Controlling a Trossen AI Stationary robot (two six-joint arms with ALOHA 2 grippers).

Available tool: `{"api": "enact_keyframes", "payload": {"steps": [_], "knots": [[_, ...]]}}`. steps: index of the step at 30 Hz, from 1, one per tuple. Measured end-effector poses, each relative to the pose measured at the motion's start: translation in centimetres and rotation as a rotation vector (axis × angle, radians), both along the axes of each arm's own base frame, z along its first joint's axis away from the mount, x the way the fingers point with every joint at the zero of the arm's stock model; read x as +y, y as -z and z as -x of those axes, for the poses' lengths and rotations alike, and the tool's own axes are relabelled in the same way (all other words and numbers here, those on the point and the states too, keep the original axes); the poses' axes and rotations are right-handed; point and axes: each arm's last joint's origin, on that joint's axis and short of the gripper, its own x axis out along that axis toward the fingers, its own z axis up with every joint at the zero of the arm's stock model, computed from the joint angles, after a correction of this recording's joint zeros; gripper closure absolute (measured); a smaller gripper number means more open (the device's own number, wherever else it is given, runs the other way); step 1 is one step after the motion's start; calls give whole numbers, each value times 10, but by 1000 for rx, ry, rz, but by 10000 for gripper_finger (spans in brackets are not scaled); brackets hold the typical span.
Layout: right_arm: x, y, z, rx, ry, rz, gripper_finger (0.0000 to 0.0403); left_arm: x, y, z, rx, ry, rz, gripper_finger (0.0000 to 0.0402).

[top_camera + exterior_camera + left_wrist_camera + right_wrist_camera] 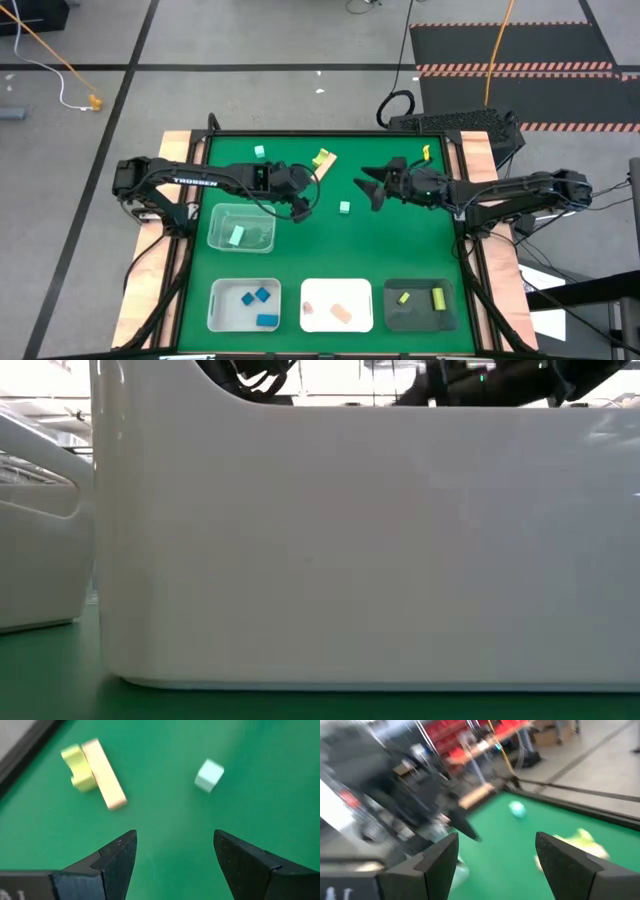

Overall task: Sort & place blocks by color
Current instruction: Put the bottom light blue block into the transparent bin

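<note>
Green felt covers the table, and both arms hang over its middle. Left gripper and right gripper stand spread and empty. Loose still: a mint cube between them, a yellow piece touching a tan bar, another mint cube, a yellow bit. Four trays already hold sorted blocks; I judge it half done.
</note>
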Motion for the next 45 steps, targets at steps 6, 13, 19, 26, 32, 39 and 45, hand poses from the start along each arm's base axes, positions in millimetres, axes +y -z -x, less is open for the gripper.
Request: {"api": "enact_keyframes", "payload": {"steps": [6, 13, 19, 26, 32, 39, 45], "knots": [[-7, 24, 0, 259, 0, 88, 149, -11, 5, 7, 87, 12, 34, 135], [-9, 64, -16, 518, -61, 202, 149, -26, 6, 9, 112, 24, 54, 135], [-10, 99, -33, 636, -159, 283, 149, -32, 8, 12, 138, 5, 73, 135], [-10, 123, -48, 618, -198, 297, 149, -34, 9, 14, 153, -12, 80, 135], [-9, 141, -54, 608, -270, 271, 149, -34, 9, 14, 154, -11, 79, 135], [-11, 158, -56, 639, -252, 222, 151, -35, 9, 14, 153, -13, 81, 135], [-11, 158, -56, 620, -237, 180, 215, -35, 9, 14, 151, -9, 80, 135]]}}
